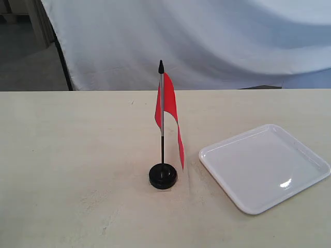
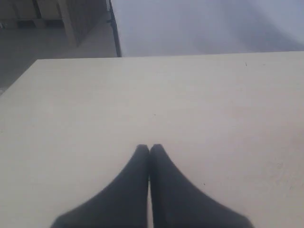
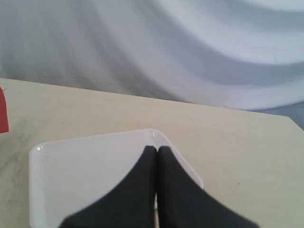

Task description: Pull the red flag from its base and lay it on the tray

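Note:
The red flag (image 1: 166,108) stands upright on its thin pole, planted in the round black base (image 1: 163,176) near the middle of the table. To its right lies the glossy white tray (image 1: 265,166), with nothing on it. Neither gripper shows in the exterior view. In the left wrist view my left gripper (image 2: 149,148) is shut with nothing in it, above bare tabletop. My right gripper (image 3: 156,149) is shut too and holds nothing, hovering over the tray (image 3: 71,166). A sliver of the red flag (image 3: 3,111) shows at that view's edge.
A white cloth backdrop (image 1: 207,36) hangs behind the table's far edge. A dark stand leg (image 1: 63,62) rises at the back left. The pale wooden tabletop (image 1: 67,155) stretches wide on the left.

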